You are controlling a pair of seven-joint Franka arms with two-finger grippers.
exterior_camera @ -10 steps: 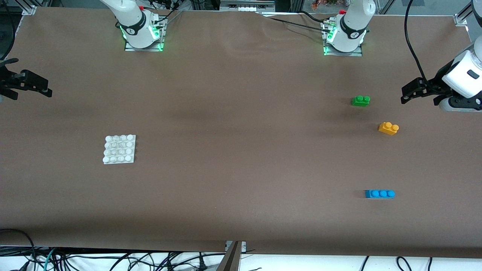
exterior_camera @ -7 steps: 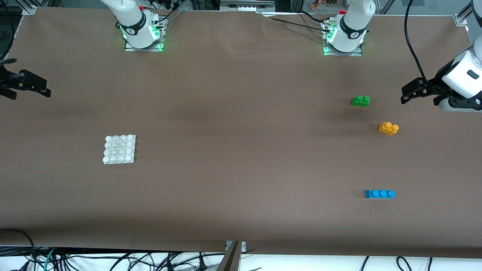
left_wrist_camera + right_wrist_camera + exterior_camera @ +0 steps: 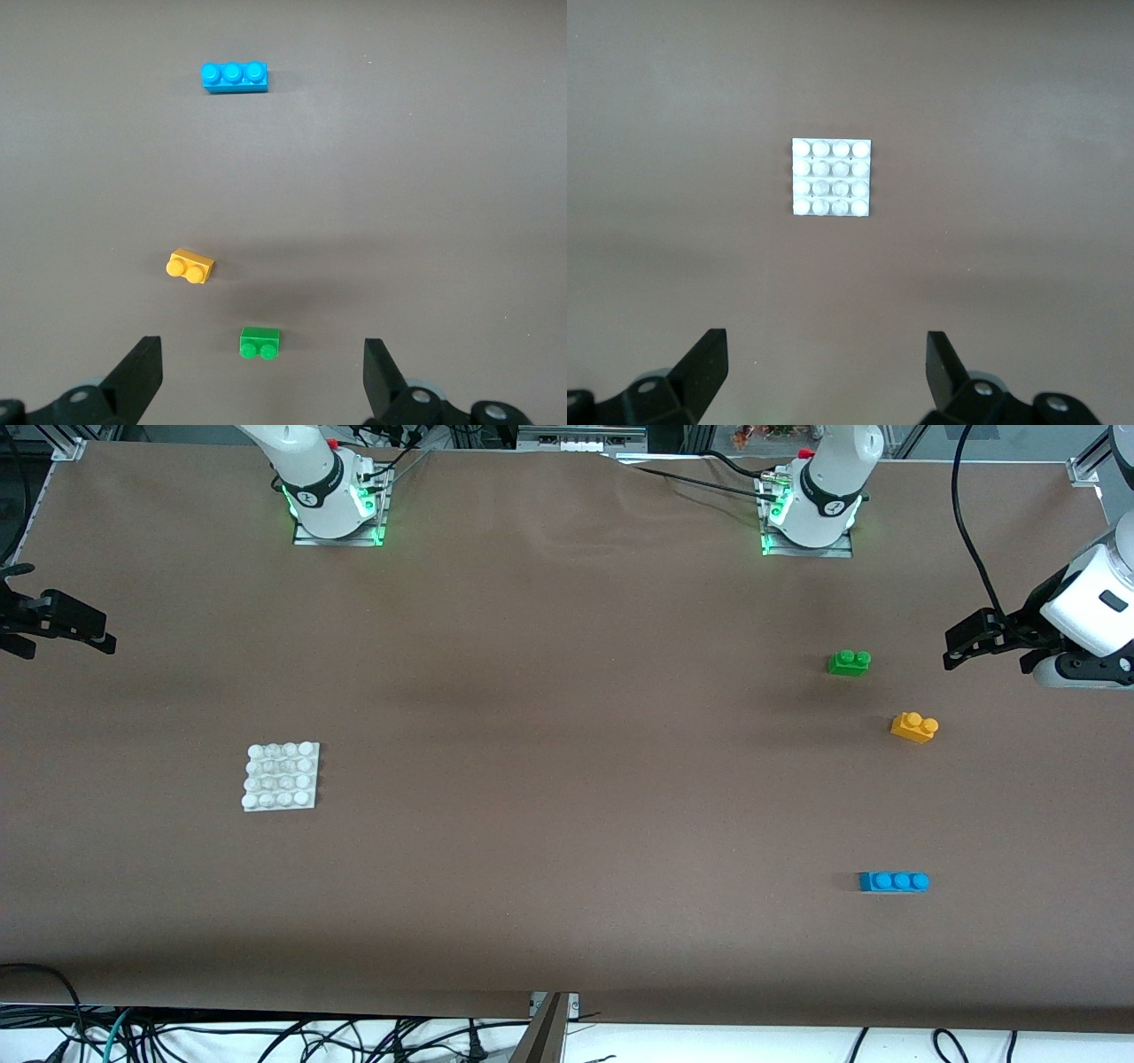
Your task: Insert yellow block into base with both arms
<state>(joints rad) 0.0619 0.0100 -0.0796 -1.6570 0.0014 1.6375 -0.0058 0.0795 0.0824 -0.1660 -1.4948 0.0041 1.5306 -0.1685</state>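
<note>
Two studs top the yellow block (image 3: 914,727), whose long axis runs slightly askew to the table's length. It lies between the green brick (image 3: 849,662) and blue brick (image 3: 893,881), well apart from the base (image 3: 281,777). Left gripper (image 3: 955,654) and right gripper (image 3: 104,642) hang wide open, empty.

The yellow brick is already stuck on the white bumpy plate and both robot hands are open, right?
Not quite. The yellow block lies loose on the table at the left arm's end, well apart from the base, as the front view shows. The left gripper and right gripper are indeed open.
</note>
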